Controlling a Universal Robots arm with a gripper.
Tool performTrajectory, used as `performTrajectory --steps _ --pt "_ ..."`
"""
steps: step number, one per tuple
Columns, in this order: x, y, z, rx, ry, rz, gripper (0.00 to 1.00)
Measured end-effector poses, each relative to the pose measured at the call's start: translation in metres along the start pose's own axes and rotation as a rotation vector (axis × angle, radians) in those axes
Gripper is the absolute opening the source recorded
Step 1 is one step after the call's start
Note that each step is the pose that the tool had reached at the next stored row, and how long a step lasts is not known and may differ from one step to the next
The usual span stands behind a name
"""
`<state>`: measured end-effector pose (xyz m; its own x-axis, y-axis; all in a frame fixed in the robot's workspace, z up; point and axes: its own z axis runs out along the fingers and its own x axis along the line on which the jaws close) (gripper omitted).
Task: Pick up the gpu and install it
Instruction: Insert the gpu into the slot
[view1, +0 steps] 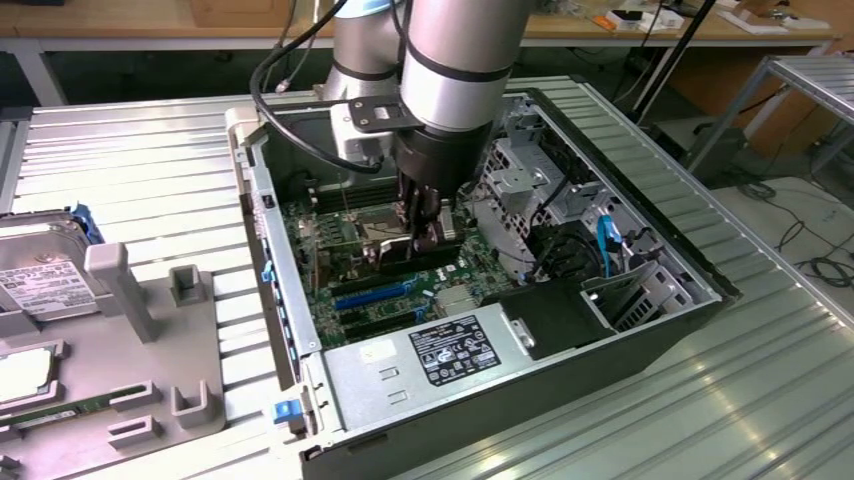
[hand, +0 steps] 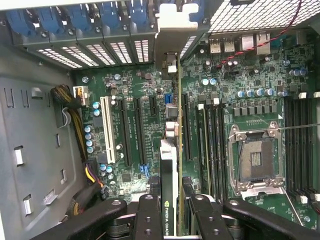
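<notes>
My gripper (hand: 172, 202) is opening around the gpu (hand: 173, 145), which the wrist view shows edge-on between the two black fingers (hand: 149, 212). The card's silver end bracket (hand: 172, 27) reaches toward the case's rear slot covers. The card is upright just above the green motherboard (hand: 140, 85), over the long black expansion slots (hand: 186, 127); I cannot tell whether it touches a slot. In the exterior view the gripper (view1: 424, 235) is down inside the open computer case (view1: 667, 300) with the dark gpu (view1: 416, 255) below it.
An open CPU socket (hand: 255, 157) and memory slots (hand: 297, 145) lie beside the card. A power supply (view1: 441, 350) fills the case's near end, drive cages (view1: 534, 190) the far side. Outside on the exterior view's left, a grey fixture (view1: 174, 330) holds a hard drive (view1: 40, 280) and a memory stick (view1: 67, 410).
</notes>
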<state>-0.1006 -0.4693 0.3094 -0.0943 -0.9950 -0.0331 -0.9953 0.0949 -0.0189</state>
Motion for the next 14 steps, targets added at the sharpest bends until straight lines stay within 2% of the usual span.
performTrajectory --steps 6,14 --pt "0.001 0.0037 0.006 0.0015 -0.0017 0.0 0.27" --pt "0.001 0.008 0.0128 0.0053 -0.0089 0.0 0.27"
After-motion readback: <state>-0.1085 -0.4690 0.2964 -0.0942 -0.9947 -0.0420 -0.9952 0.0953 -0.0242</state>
